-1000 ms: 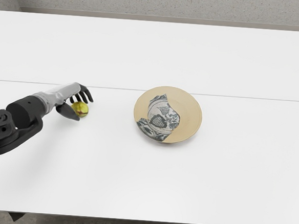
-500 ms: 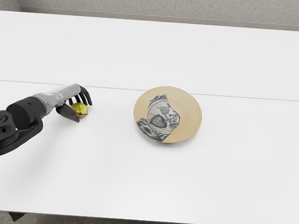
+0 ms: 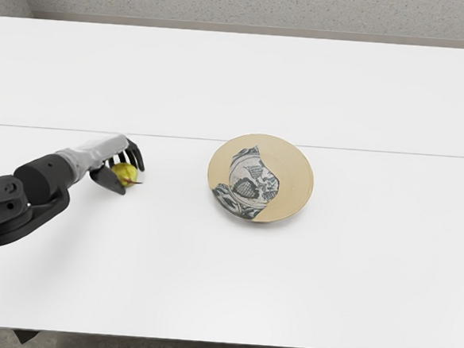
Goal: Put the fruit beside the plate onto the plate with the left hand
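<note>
At the left of the frame, the left hand point(image 3: 114, 159) curls its fingers over a small yellow-green fruit point(image 3: 124, 171), thumb beneath, in what looks like a closed grasp. Whether it is clear of the table point(image 3: 327, 292) I cannot tell. The plate point(image 3: 297, 172) sits well apart, near centre. The fruit is probably light, firm and smooth, apt to roll, so a grip across its widest part suits.

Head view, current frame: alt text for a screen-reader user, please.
The robot's left hand, reaching in from the left edge, curls its fingers around a small yellow-green fruit at the left of a white table. A tan plate with a grey patterned patch sits apart to the fruit's right.
</note>
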### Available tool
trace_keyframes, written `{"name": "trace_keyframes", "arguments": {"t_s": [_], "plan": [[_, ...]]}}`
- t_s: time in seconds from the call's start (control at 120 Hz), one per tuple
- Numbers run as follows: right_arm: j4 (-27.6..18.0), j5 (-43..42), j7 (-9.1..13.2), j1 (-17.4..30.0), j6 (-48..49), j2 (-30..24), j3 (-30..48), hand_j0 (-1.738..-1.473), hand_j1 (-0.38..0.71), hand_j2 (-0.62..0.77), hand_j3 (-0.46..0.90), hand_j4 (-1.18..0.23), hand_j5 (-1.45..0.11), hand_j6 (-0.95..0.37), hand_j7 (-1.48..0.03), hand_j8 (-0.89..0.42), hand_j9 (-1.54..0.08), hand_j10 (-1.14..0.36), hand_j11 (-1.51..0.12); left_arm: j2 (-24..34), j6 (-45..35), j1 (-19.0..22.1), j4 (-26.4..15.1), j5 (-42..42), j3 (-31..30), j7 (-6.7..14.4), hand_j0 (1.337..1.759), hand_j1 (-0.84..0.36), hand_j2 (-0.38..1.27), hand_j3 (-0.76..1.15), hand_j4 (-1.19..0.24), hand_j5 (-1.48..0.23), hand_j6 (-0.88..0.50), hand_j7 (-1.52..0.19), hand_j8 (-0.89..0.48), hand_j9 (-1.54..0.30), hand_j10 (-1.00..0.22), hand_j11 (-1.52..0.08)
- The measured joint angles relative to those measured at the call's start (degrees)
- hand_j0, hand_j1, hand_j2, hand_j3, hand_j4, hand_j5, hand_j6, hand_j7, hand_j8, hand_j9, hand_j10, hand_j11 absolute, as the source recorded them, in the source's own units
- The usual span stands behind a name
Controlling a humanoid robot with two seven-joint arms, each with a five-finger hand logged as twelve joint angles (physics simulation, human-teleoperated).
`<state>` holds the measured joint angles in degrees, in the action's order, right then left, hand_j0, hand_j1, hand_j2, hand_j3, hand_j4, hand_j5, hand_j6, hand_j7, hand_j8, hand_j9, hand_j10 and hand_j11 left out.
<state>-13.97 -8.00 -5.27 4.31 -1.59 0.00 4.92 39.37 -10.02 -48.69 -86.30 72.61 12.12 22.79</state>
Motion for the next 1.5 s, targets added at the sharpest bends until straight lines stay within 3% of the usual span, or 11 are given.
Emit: {"name": "trace_keyframes", "arguments": {"t_s": [0.3, 0.4, 0.608, 0.875, 1.083, 1.267, 1.5], "plan": [[0.00, 0.00, 0.00, 0.00, -0.01, 0.00, 0.00, -1.658, -0.33, 0.00, 0.00, -0.02, -0.02, -0.02, -0.02, -0.02, -0.02, -0.02, -0.02, -0.09, 0.03, 0.00, 0.00, 0.02, -0.14, 0.18, 1.650, -0.25, 0.14, 0.00, -0.72, -0.77, -0.50, -0.82, -0.45, -0.90, -0.66, -0.90], [0.00, 0.00, 0.00, 0.00, 0.00, 0.00, 0.00, -1.658, -0.33, 0.00, 0.00, -0.02, -0.02, -0.02, -0.02, -0.02, -0.02, -0.02, -0.02, -0.09, 0.14, 0.00, 0.02, 0.02, -0.48, 0.23, 1.648, -0.25, 0.04, 0.00, -0.73, -0.79, -0.46, -0.85, -0.41, -0.92, -0.66, -0.92], [0.00, 0.00, 0.00, 0.00, -0.03, 0.00, 0.01, -1.658, -0.33, 0.00, 0.00, -0.02, -0.02, -0.01, -0.02, -0.02, -0.02, -0.02, -0.02, -0.09, 0.23, -0.62, 0.00, -1.15, -0.60, 0.29, 1.648, -0.25, 0.15, 0.00, -0.74, -0.82, -0.49, -0.89, -0.46, -0.94, -0.67, -0.94], [0.01, 0.00, 0.00, 0.00, 0.00, 0.00, 0.00, -1.658, -0.33, 0.00, 0.00, -0.02, -0.02, -0.01, -0.02, -0.01, -0.02, -0.01, -0.02, 0.24, 1.35, -2.71, 0.02, -10.69, 1.12, 0.27, 1.653, -0.26, 0.36, 0.00, -0.70, -0.90, -0.53, -0.91, -0.50, -0.93, -0.68, -0.93], [0.00, 0.00, 0.00, 0.00, 0.00, 0.00, 0.00, -1.658, -0.33, 0.00, 0.00, -0.02, -0.02, -0.01, -0.02, -0.01, -0.02, -0.01, -0.02, 0.44, 9.47, -2.72, 0.14, -17.91, 7.77, 0.39, 1.654, -0.27, 0.37, 0.00, -0.68, -0.94, -0.51, -0.93, -0.50, -0.93, -0.69, -0.93], [0.00, 0.00, 0.00, 0.04, 0.01, 0.00, 0.00, -1.658, -0.33, 0.00, 0.00, -0.02, -0.02, -0.01, -0.02, -0.01, -0.02, -0.01, -0.02, 0.36, 23.67, -4.04, 3.63, -25.40, 15.99, 0.53, 1.655, -0.29, 0.38, 0.00, -0.68, -0.96, -0.50, -0.93, -0.49, -0.93, -0.69, -0.93], [0.08, 0.00, 0.00, 0.07, 0.00, 0.00, 0.00, -1.658, -0.33, 0.00, 0.00, -0.02, -0.02, -0.01, -0.02, -0.01, -0.02, -0.01, -0.02, -0.03, 31.33, -7.36, 4.55, -33.18, 18.70, 0.60, 1.656, -0.28, 0.37, 0.00, -0.68, -0.96, -0.51, -0.93, -0.49, -0.93, -0.70, -0.93]]}}
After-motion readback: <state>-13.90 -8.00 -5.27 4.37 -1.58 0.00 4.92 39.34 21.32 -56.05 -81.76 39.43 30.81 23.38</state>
